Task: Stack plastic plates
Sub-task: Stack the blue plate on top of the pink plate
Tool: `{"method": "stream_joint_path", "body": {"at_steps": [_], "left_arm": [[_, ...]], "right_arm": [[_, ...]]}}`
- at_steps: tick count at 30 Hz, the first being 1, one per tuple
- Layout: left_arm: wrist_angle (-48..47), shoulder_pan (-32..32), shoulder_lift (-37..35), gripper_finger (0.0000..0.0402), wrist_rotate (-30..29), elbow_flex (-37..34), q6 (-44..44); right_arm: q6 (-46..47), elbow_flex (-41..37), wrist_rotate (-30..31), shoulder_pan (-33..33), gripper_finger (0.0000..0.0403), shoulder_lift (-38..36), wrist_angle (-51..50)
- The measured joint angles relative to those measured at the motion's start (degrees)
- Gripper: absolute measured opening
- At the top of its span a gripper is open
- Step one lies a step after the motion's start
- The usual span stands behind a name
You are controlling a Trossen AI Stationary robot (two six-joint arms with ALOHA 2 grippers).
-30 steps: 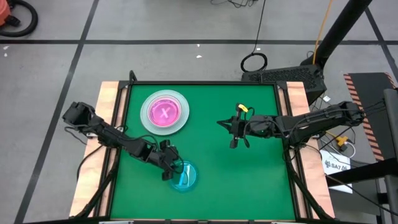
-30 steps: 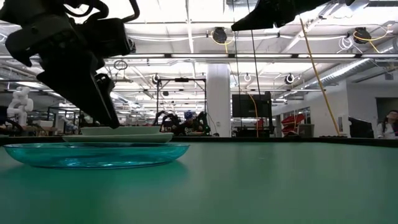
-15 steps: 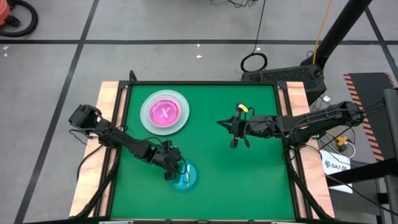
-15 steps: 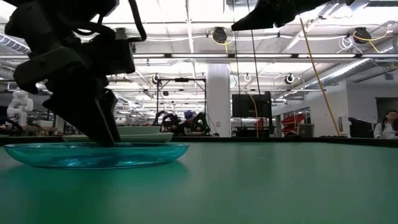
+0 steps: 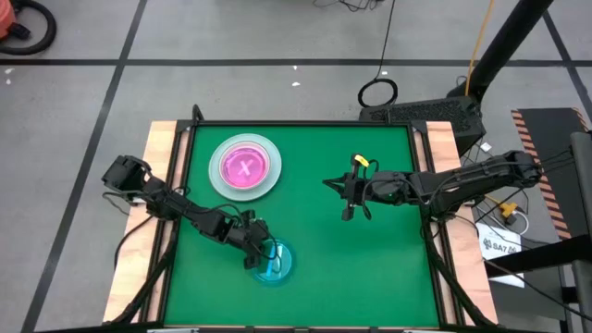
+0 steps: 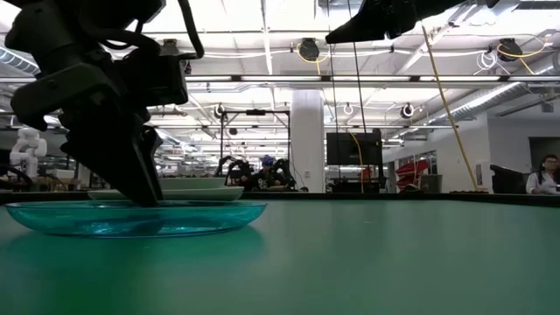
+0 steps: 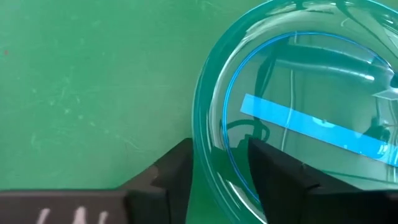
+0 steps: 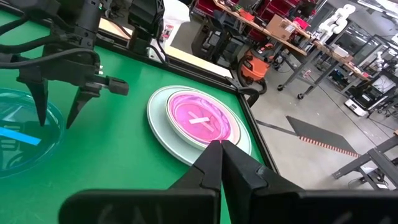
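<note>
A translucent cyan plate (image 5: 275, 264) sits flat on the green table near its front edge, with a blue strip (image 7: 311, 121) showing through its bottom. My left gripper (image 7: 217, 144) points steeply down at the plate's left rim, open, with one finger inside the plate and one outside. At the far left, a pink plate (image 5: 245, 167) lies in a larger pale plate (image 5: 217, 171). My right gripper (image 5: 327, 181) hangs shut above the table's middle and holds nothing. My left gripper straddles the cyan plate's sloping rim wall (image 7: 208, 168) from above. One finger (image 7: 273, 174) stands over the inside and the other (image 7: 171, 174) just outside. I cannot tell whether either finger touches the wall. The plate lies flat on the table.
Bare green table lies between the cyan plate and the pink stack, and across the right half. Wooden side rails (image 5: 166, 148) edge the table on the left and right. The room behind the table holds benches and a person at far right (image 6: 547, 175).
My left gripper has sunk a little toward the cyan plate. Its fingertips, which stood just above the rim, now reach down at the rim. The plate has not moved.
</note>
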Motion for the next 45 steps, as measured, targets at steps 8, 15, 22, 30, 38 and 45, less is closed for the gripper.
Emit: {"method": "stream_joint_path", "body": {"at_steps": [8, 15, 22, 30, 38, 45], "left_arm": [[-0.04, 0.03, 0.00, 0.0114, 0.00, -0.02, -0.20], [-0.22, 0.70, 0.00, 0.0098, 0.02, 0.00, -1.57], [-0.43, 0.66, 0.00, 0.0097, 0.09, 0.00, -1.90], [-0.55, 0.66, 0.00, 0.0097, 0.81, 0.00, -2.14], [-0.55, 0.66, 0.00, 0.0097, 0.87, 0.00, -2.43], [-0.67, 0.66, 0.00, 0.0097, 0.86, 0.00, -2.69]], "right_arm": [[0.00, 0.00, 0.02, 0.00, 0.0000, 0.00, 0.00], [0.00, 0.00, 0.04, 0.00, 0.0000, 0.00, 0.00], [0.00, 0.00, 0.09, 0.00, 0.0000, 0.00, 0.00], [0.00, 0.00, 0.11, 0.00, 0.0000, 0.00, 0.00], [0.00, 0.00, 0.13, 0.00, 0.0000, 0.00, 0.00], [0.00, 0.00, 0.13, 0.00, 0.0000, 0.00, 0.00]]}}
